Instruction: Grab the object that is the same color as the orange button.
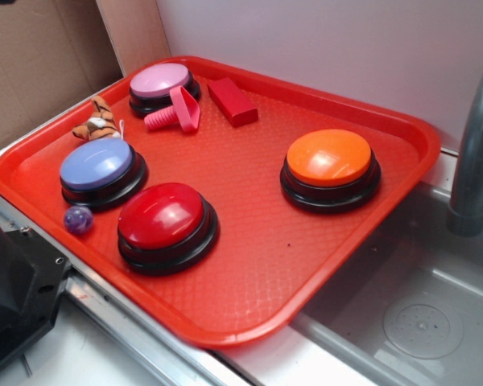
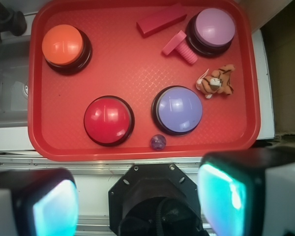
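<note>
The small orange striped tiger toy (image 1: 99, 119) (image 2: 217, 81) lies on the red tray (image 1: 249, 185) (image 2: 132, 73) near its far left edge, between the purple-blue button and the pink button. The orange button (image 1: 330, 167) (image 2: 65, 46) stands on the opposite side of the tray. In the wrist view my gripper (image 2: 137, 201) is open, with wide-spread teal pads (image 2: 56, 209) over the robot's black base, well short of the tray and holding nothing. The gripper is out of the exterior view.
Also on the tray are a red button (image 1: 166, 223) (image 2: 108, 120), a purple-blue button (image 1: 101, 170) (image 2: 178, 110), a pink button (image 1: 163, 87) (image 2: 213, 29), a pink ribbed piece (image 1: 175, 112) (image 2: 181, 48), a red block (image 1: 232, 101) (image 2: 161, 20) and a small purple ball (image 1: 78, 219) (image 2: 158, 142). A sink with faucet (image 1: 471, 161) is on the right.
</note>
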{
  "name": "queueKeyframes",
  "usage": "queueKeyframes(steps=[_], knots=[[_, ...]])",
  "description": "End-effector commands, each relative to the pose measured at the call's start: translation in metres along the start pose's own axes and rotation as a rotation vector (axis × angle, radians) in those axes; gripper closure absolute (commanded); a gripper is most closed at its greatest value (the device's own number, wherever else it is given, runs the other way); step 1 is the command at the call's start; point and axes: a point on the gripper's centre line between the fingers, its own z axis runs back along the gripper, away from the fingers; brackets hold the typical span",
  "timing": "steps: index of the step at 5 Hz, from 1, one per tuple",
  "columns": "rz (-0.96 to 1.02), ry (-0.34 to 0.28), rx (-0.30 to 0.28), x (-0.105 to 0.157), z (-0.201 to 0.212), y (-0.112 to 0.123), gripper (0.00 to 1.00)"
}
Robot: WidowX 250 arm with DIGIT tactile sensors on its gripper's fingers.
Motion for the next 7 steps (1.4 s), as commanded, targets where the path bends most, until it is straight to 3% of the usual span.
queueKeyframes(steps=[1,3,4,5,7], knots=[[0.0,0.0,0.0,0.0,0.0,0.0,0.0],[0.259,-0.015,-0.022,0.031,-0.034,0.081,0.0],[0.456,-0.012,0.037,0.043,-0.063,0.117,0.0],[0.585,-0.068,0.089,0.052,-0.093,0.135,0.0],[0.78,-0.167,0.156,0.063,-0.152,0.145,0.0]])
